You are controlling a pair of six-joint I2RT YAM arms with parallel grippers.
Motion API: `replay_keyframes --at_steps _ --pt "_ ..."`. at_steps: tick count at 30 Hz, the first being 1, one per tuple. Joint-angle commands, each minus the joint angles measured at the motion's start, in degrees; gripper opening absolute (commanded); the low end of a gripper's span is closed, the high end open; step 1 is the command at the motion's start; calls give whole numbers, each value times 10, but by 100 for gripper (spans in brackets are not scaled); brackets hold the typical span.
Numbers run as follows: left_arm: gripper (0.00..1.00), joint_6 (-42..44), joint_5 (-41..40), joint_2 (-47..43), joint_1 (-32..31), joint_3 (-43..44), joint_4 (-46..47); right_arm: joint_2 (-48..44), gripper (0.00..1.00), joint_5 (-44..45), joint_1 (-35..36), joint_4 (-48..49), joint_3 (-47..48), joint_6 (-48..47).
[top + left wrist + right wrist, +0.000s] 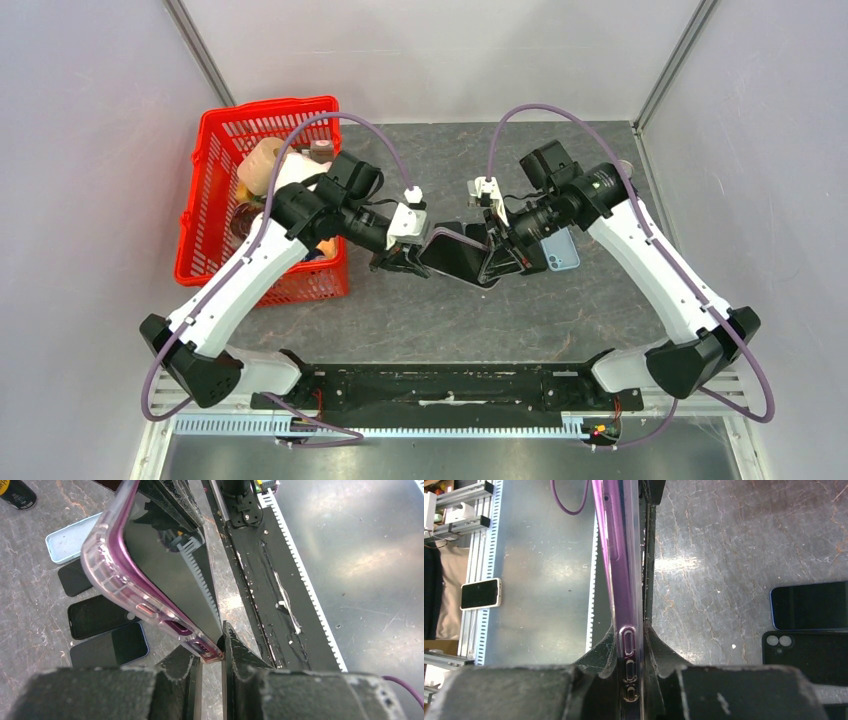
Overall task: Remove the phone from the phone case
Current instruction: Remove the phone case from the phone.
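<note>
Top external view: red basket (215, 200) crowds my left arm, a light-blue case (562, 250) lies by the right. Between them hangs the phone (462, 252) in its clear purple case (107, 575) — left gripper (400, 262) pinches a corner, right gripper (503, 255) clamps the far edge.

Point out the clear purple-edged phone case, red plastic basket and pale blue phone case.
Clear purple-edged phone case (102, 565): left wrist view, its curved edge.
Red plastic basket (205, 210): top view, its left wall.
Pale blue phone case (69, 541): left wrist view, its flat face.
</note>
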Motion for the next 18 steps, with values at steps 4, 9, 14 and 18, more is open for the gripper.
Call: replay_keyframes --at_steps 4,9,14,18 --pt "2 125 -16 28 -53 40 9 20 0 -124 -1 48 -6 36" --pt "2 153 -26 44 -67 58 0 27 0 -150 -1 47 -7 31" --pt "2 182 -48 55 -86 74 -20 34 0 -160 -1 43 -10 25" --pt "2 191 -56 59 -92 78 -23 39 0 -164 -1 41 -7 22"
